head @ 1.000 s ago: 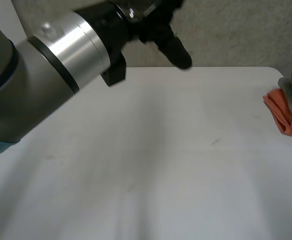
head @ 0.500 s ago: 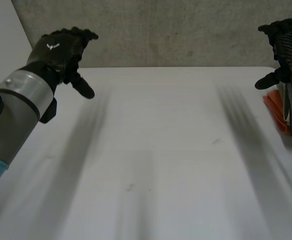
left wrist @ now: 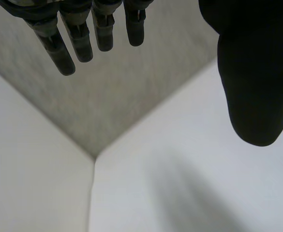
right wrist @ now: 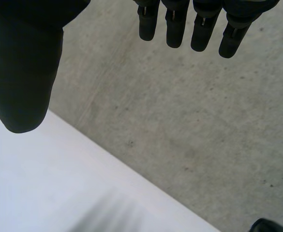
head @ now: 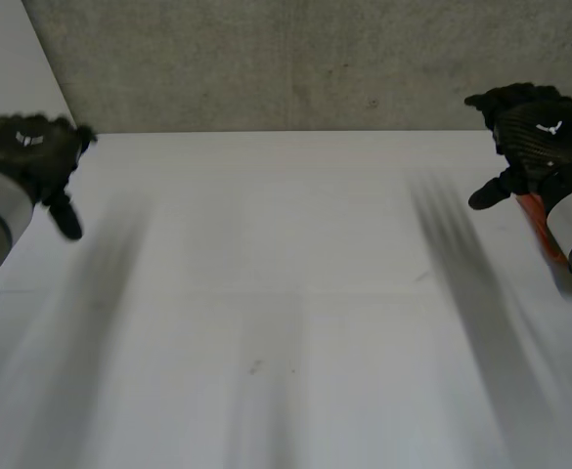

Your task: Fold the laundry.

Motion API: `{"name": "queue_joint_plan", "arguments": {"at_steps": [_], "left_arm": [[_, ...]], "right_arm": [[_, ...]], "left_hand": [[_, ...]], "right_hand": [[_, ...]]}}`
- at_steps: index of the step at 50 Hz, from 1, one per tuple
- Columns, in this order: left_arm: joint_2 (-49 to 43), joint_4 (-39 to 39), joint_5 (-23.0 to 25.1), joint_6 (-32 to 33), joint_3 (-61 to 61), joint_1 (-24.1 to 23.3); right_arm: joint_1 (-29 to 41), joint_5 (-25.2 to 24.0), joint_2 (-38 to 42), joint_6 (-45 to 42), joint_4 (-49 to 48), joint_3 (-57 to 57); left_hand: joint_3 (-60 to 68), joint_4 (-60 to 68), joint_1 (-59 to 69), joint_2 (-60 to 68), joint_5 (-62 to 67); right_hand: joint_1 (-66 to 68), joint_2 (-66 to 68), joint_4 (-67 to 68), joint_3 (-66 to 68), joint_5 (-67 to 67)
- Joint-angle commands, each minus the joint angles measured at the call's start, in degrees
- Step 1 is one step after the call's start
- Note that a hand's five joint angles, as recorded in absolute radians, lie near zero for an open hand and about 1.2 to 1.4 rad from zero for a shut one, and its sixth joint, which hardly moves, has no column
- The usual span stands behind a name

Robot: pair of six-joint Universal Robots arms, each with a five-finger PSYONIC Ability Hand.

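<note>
Two black hands are raised over the white desk (head: 295,293), one at each far corner, well apart. The left hand (head: 31,151) is above the far left corner with its fingers (left wrist: 83,41) straight and the thumb spread wide, released and holding nothing. The right hand (head: 535,132) is above the far right corner, likewise released, its fingers (right wrist: 175,29) straight, the thumb apart and the palm bare. The laundry, a folded orange cloth (head: 540,223), lies on the desk at its right edge, just beside and partly behind the right hand and its wrist, far across from the left hand. Beyond the desk's far edge is a grey concrete surface (head: 295,68)
</note>
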Motion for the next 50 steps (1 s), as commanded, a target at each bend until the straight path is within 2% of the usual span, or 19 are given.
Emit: {"name": "queue_joint_plan", "arguments": {"at_steps": [1,2,7,13,16,17,21,25,31,34,42,45,50], "left_arm": [[1.44,-0.67,0.49,10.13,-9.92,9.52],[1.71,0.9,0.75,11.53,-12.46,12.41],[2.23,7.32,3.3,14.7,-19.59,17.88],[5.31,9.26,7.42,19.45,-26.01,24.29],[6.89,9.53,12.25,21.29,-29.61,28.51],[7.59,9.53,15.75,21.82,-31.1,30.61],[7.86,11.54,23.84,22.18,-31.99,34.31],[6.99,16.71,28.86,22.0,-30.86,36.52],[2.77,26.4,28.97,21.12,-26.72,34.59],[-1.18,29.91,28.44,19.72,-22.43,30.64],[-18.4,29.13,19.83,14.97,-6.52,25.1],[-25.06,28.43,17.81,14.71,1.28,21.16],[-32.12,26.58,15.43,14.09,10.53,19.65]], "right_arm": [[1.35,0.16,3.49,-4.76,-0.13,-0.17],[1.88,0.16,3.85,-5.2,-0.13,-0.17],[4.87,0.16,5.79,-7.14,-0.13,-0.08],[5.57,0.16,7.54,-7.58,-0.13,0.0],[5.66,0.08,8.16,-7.67,-0.13,-0.08],[5.66,0.07,8.25,-7.67,-0.13,0.0],[5.93,0.07,8.78,-7.93,-0.13,-0.08],[6.01,0.16,9.39,-8.46,-0.13,0.0],[6.1,0.16,10.01,-8.72,-0.13,0.18],[6.1,0.16,10.01,-8.72,-0.13,0.27],[6.1,0.16,10.1,-8.72,-0.13,0.36],[6.01,0.16,10.1,-8.81,-0.21,0.62],[5.93,0.16,10.18,-8.81,-0.48,0.71]], "left_hand": [[-2.08,-1.65,-0.87,-1.69,-2.8],[-2.08,-1.65,-0.87,-1.69,-2.8],[-2.08,-1.65,-0.87,-1.69,-2.8],[-2.08,-1.65,-0.87,-1.69,-2.8],[-2.08,-1.65,-0.87,-1.69,-2.8],[-2.08,-1.65,-0.87,-1.69,-2.8],[-1.7,-1.27,-0.49,-1.31,-2.42],[-1.53,-1.1,-0.32,-1.14,-2.25],[-1.69,-1.27,-0.48,-1.3,-2.41],[-2.08,-1.65,-0.87,-1.69,-2.8],[-2.08,-1.65,-0.87,-1.69,-2.8],[-2.08,-1.65,-0.87,-1.69,-2.8],[-1.86,-1.43,-0.65,-1.47,-2.58]], "right_hand": [[-3.01,-1.83,-1.96,-2.07,-2.8],[-3.01,-1.83,-1.96,-2.07,-2.8],[-3.01,-1.83,-1.96,-2.07,-2.8],[-3.01,-1.83,-1.96,-2.07,-2.8],[-3.01,-1.83,-1.96,-2.07,-2.8],[-3.01,-1.83,-1.96,-2.07,-2.8],[-3.01,-1.83,-1.96,-2.07,-2.8],[-3.01,-1.83,-1.96,-2.07,-2.8],[-3.01,-1.83,-1.96,-2.07,-2.8],[-3.01,-1.83,-1.96,-2.07,-2.8],[-3.01,-1.83,-1.96,-2.07,-2.8],[-3.01,-1.83,-1.96,-2.07,-2.8],[-3.01,-1.83,-1.96,-2.07,-2.8]]}}
